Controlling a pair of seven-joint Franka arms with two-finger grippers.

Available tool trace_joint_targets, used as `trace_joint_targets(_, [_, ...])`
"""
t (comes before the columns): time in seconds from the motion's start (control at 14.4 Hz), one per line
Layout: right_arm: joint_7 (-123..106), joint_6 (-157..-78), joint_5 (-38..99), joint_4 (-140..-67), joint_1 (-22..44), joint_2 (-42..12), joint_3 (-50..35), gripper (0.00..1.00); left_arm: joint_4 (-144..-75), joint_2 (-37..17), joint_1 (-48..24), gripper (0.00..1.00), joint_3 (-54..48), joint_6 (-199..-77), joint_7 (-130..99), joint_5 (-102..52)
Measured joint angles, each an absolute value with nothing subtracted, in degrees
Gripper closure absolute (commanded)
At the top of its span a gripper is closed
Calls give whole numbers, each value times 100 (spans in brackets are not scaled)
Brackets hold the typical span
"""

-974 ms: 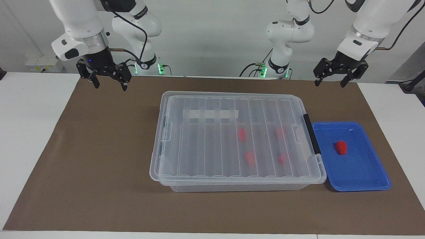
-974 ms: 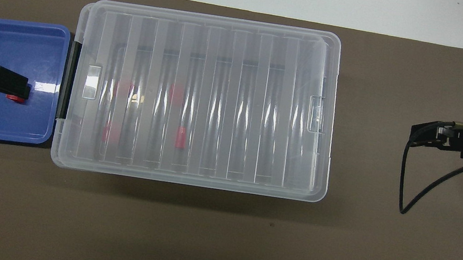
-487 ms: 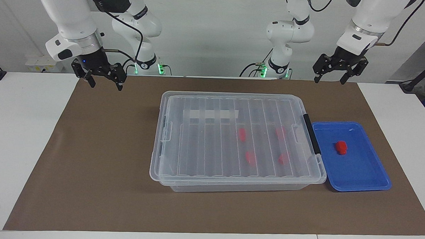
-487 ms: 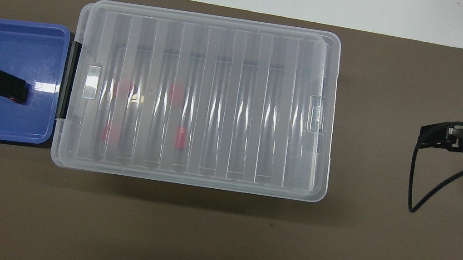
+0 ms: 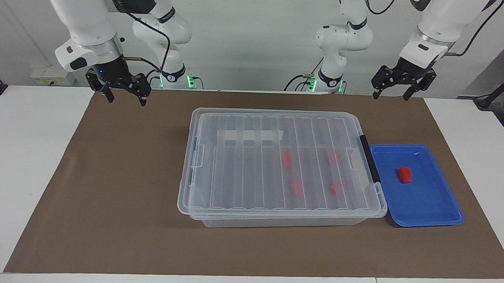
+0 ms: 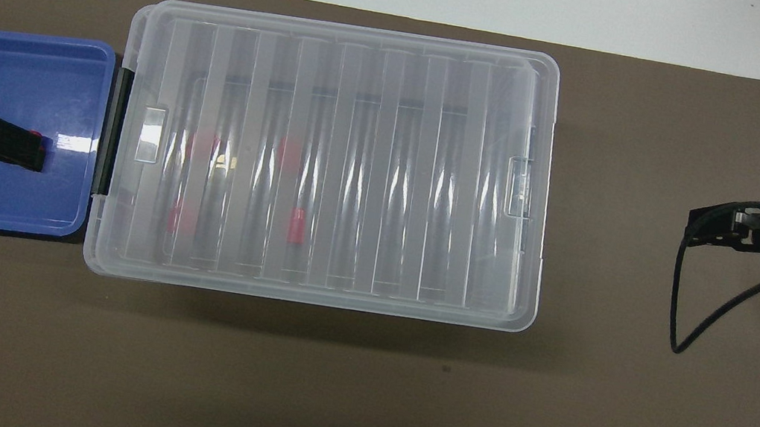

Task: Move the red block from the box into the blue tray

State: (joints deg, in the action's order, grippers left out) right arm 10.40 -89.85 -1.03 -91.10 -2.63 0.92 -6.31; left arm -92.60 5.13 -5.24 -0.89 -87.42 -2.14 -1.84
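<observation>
The clear box [image 5: 242, 174] lies mid-table with its ribbed lid shut; it also shows in the overhead view [image 6: 460, 180]. Several red blocks show through the lid, one of them [image 5: 296, 187] on the side away from the robots. The blue tray [image 5: 426, 206] sits against the box's black handle [image 5: 368, 158]. One red block [image 5: 404, 174] lies in the tray. My left gripper [image 5: 390, 96] hangs open and empty, high over the mat nearer the robots than the tray. In the overhead view it [image 6: 13, 145] covers most of that block. My right gripper [image 5: 127, 100] hangs open and empty, high above the mat toward the right arm's end.
A brown mat [image 5: 120, 195] covers the white table [image 5: 21, 158] under everything. The tray also shows in the overhead view [image 6: 5, 203], toward the left arm's end. The right gripper [image 6: 717, 228] shows there at the mat's edge.
Both grippers have barely moved since a second ago. In the last half second they barely moved. Box, tray and blocks have not moved.
</observation>
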Motion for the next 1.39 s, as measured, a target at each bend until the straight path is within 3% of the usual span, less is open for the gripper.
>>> trace_joint_targets(1.39, [1040, -8924, -102, -8950, -256, 94, -677, 0, -9260, 513, -519, 0, -89, -8729, -214, -184])
